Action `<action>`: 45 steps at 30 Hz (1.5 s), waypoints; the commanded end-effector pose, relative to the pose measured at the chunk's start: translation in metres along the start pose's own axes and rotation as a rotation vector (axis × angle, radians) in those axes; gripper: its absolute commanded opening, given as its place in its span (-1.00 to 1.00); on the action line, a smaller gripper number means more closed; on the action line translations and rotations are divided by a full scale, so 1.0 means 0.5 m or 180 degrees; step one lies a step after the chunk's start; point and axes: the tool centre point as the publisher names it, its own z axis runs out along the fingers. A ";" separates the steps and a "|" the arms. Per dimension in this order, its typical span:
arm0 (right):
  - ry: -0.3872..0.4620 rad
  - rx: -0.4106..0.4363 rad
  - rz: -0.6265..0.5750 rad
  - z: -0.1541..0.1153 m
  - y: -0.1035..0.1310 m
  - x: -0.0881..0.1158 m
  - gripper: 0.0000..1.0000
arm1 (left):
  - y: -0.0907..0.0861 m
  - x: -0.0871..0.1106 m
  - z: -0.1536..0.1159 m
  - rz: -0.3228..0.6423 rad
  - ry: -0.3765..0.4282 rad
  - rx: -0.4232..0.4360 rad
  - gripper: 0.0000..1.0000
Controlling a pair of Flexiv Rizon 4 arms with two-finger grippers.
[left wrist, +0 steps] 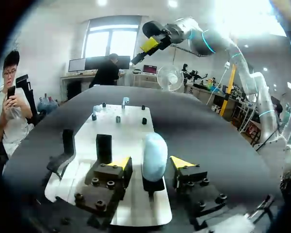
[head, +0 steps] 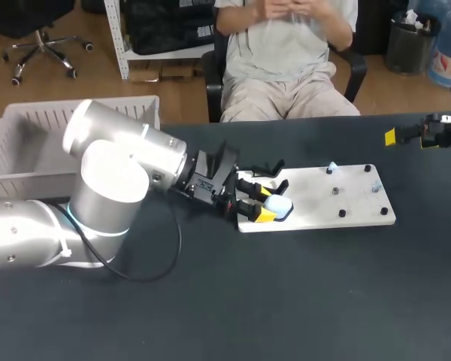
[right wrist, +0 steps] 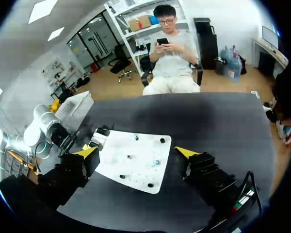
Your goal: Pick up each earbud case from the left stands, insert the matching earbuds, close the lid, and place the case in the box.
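Over the white board (head: 346, 197), left claw (head: 265, 203) spread around the blue case (left wrist: 154, 153); right claw (right wrist: 137, 152) also spread

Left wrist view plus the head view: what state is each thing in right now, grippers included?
earbud case: upright on its stand, lid looks shut, not gripped.
left gripper: open, one finger on each side of the case.
right gripper: open, holding nothing, above the table.
black stand: beside the case, nothing on it.
box: no case visible in it.
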 end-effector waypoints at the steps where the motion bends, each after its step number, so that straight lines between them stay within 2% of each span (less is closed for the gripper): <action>1: 0.0002 -0.0004 -0.0003 0.001 -0.001 0.000 1.00 | -0.003 0.003 0.008 0.0076 -0.0048 -0.0067 -0.07; 10: 0.0002 -0.0004 -0.0003 0.001 -0.001 0.000 1.00 | -0.006 0.001 0.016 0.0098 -0.0077 -0.0081 -0.15; 20: 0.0002 -0.0004 -0.0003 0.001 -0.001 0.000 1.00 | -0.003 0.002 0.018 0.0078 -0.0097 -0.0102 -0.35; 21: 0.0002 -0.0004 -0.0003 0.001 -0.001 0.000 1.00 | -0.003 0.002 0.018 0.0078 -0.0098 -0.0103 -0.42; 22: 0.0002 -0.0004 -0.0003 0.001 -0.001 0.000 1.00 | -0.003 0.002 0.018 0.0077 -0.0100 -0.0103 -0.61; 23: 0.0002 -0.0004 -0.0003 0.001 -0.001 0.000 1.00 | -0.003 0.002 0.017 0.0086 -0.0109 -0.0100 -1.00; 31: 0.0002 -0.0004 -0.0003 0.001 -0.001 0.000 1.00 | -0.005 -0.013 -0.012 0.0154 -0.0210 -0.0124 -1.00; 34: 0.0002 -0.0004 -0.0003 0.001 -0.001 0.000 1.00 | -0.010 -0.036 -0.036 0.0195 -0.0321 -0.0142 -1.00; 39: 0.0002 -0.0004 -0.0003 0.001 -0.001 0.000 1.00 | -0.023 -0.105 -0.077 0.0279 -0.0578 -0.0278 -1.00; 45: 0.0002 -0.0004 -0.0003 0.001 -0.001 0.000 1.00 | -0.041 -0.183 -0.095 0.0393 -0.0938 -0.0329 -1.00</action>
